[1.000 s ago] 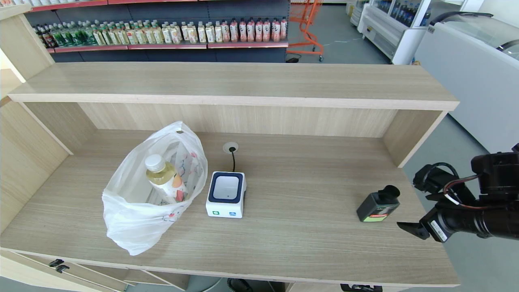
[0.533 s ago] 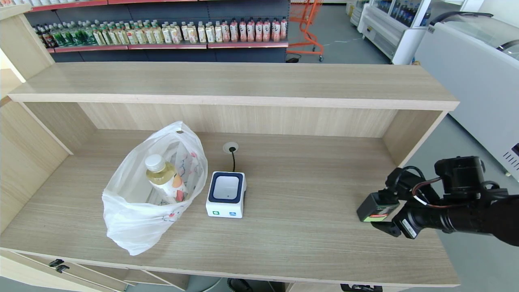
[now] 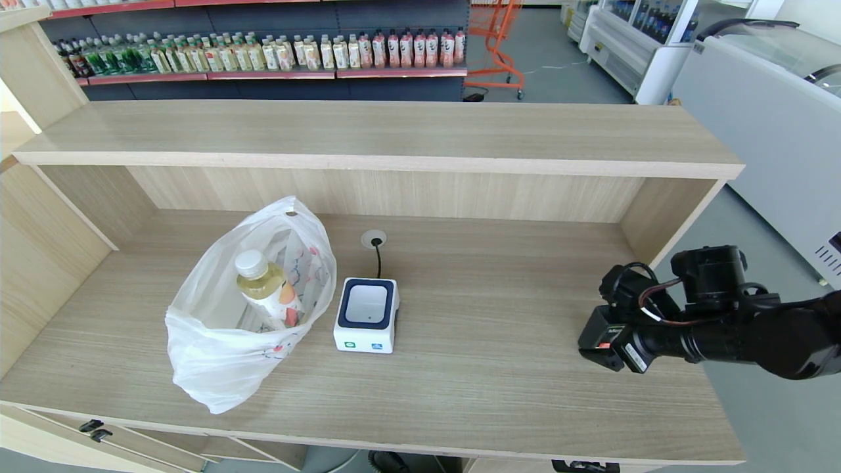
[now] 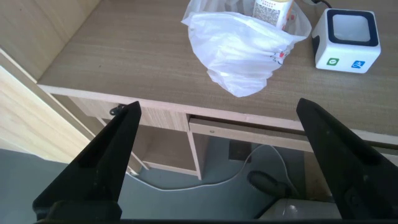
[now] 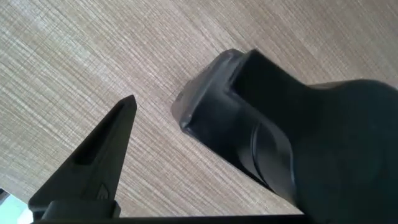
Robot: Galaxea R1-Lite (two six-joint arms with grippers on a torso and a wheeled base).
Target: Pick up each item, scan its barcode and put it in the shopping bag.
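A small black bottle (image 3: pixel 593 327) with a red and green label sits near the counter's right end. My right gripper (image 3: pixel 599 343) is open around it. In the right wrist view one finger (image 5: pixel 93 165) stands clear of the black bottle (image 5: pixel 249 124), and the bottle hides the other side. The white shopping bag (image 3: pixel 243 315) stands at the left with a drink bottle (image 3: pixel 266 289) inside. The white scanner (image 3: pixel 366 314) is beside it. My left gripper (image 4: pixel 217 162) hangs open in front of and above the counter's front edge, facing the bag (image 4: pixel 242 50) and scanner (image 4: pixel 347 38).
The wooden counter (image 3: pixel 486 368) has a raised back shelf and side walls at both ends. A cable (image 3: pixel 378 259) runs from the scanner to a hole in the top. Bare counter lies between the scanner and the black bottle. Drawers (image 4: pixel 249 134) sit under the front edge.
My right arm has swung in from the right and lowered over the black bottle, which now sits between its fingers. The bag, scanner and drink bottle have not moved.
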